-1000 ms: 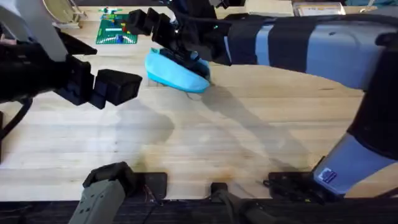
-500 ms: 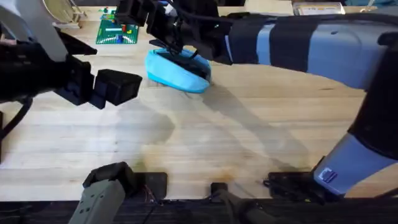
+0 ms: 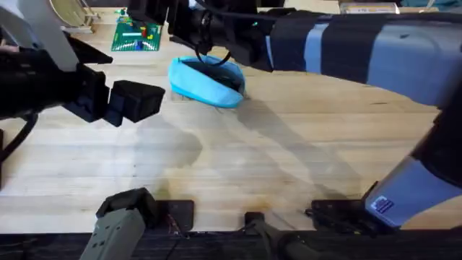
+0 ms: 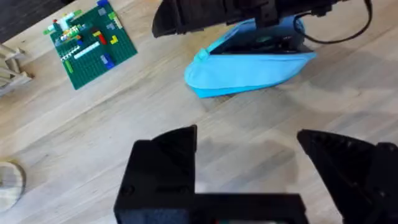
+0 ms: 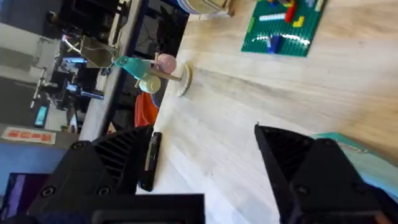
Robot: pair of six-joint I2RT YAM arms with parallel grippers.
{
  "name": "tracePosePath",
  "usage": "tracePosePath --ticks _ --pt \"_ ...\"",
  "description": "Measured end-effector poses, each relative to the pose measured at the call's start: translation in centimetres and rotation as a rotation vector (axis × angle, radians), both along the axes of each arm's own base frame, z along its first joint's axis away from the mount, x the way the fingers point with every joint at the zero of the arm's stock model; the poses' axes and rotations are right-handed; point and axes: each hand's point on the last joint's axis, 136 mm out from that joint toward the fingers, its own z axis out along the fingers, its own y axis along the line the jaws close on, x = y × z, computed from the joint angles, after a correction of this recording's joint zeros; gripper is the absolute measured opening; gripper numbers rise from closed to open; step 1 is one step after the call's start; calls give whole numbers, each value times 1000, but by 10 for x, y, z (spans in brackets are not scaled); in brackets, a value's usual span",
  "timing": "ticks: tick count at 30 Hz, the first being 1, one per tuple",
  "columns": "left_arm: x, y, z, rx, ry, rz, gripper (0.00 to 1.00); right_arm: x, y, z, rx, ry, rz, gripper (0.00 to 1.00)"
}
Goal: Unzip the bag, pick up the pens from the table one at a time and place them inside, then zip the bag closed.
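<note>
The light blue bag point(image 3: 206, 81) lies on the table point(image 3: 238, 166) at the far middle, its zipper gaping so the dark lining point(image 4: 264, 42) shows. Dark shapes sit inside, but I cannot tell pens from lining. My right gripper point(image 3: 162, 18) hovers open just beyond the bag's far left end; in its own view the bag point(image 5: 367, 171) is a blue corner beside one finger. A slim dark stick point(image 5: 149, 160) shows beside the other finger, and I cannot tell if it is a pen. My left gripper point(image 3: 141, 101) hangs open left of the bag point(image 4: 249, 65), holding nothing.
A green brick baseplate point(image 3: 137, 35) lies at the far left, close behind the right gripper. A wooden rack point(image 3: 72, 14) stands in the far left corner. A small stand with coloured pieces point(image 5: 155, 71) sits near the table's edge. Bare planks stretch across the near half.
The right gripper has drawn back from over the bag's opening, moving up and toward the far left. The bag's mouth is more exposed. The left arm has stayed still.
</note>
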Motion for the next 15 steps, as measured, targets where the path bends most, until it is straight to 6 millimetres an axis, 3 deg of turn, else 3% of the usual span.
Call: tracePosePath --ticks 7,15 --pt "0 0 0 0 0 0 995 3 -16 16 -50 -61 6 997" --pt "0 0 0 0 0 0 995 10 -48 3 -191 -87 22 996"
